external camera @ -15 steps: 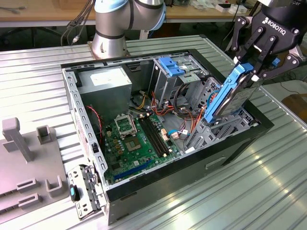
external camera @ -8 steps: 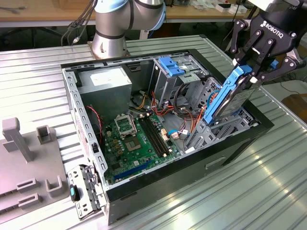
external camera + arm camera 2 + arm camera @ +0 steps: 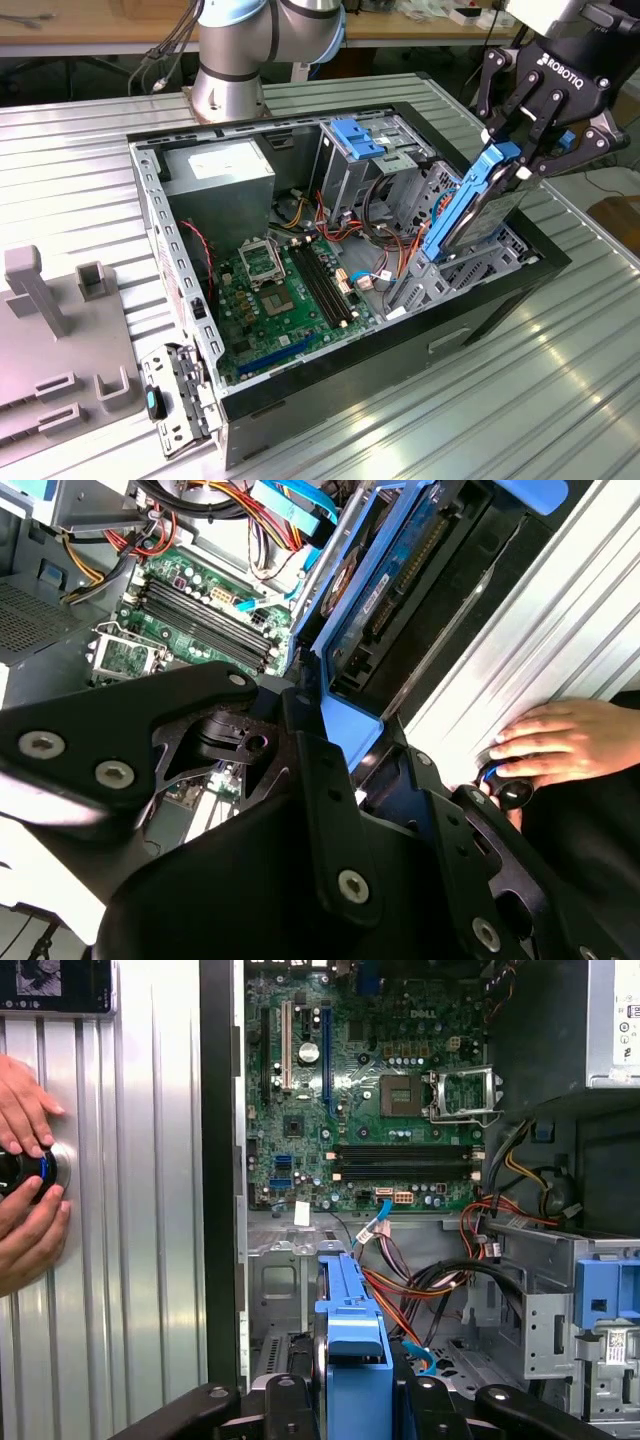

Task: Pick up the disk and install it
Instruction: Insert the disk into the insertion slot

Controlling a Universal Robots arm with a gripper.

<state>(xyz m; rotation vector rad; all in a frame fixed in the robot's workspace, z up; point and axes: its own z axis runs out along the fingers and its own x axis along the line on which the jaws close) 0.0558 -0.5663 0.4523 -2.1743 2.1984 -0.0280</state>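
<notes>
Disk (image 3: 480,210) is clamped in your hand (image 3: 522,152) by its upper end, both fingers shut on its blue carrier. It stands steeply tilted over the case's (image 3: 400,365) corner on the exterior view's right. Its long axis runs from the hand down into the bay (image 3: 440,275), and I judge the lower end just entering. The open case holds a motherboard (image 3: 280,285), power supply (image 3: 220,170) and cables (image 3: 385,215), and sits on the worktop (image 3: 560,390).
</notes>
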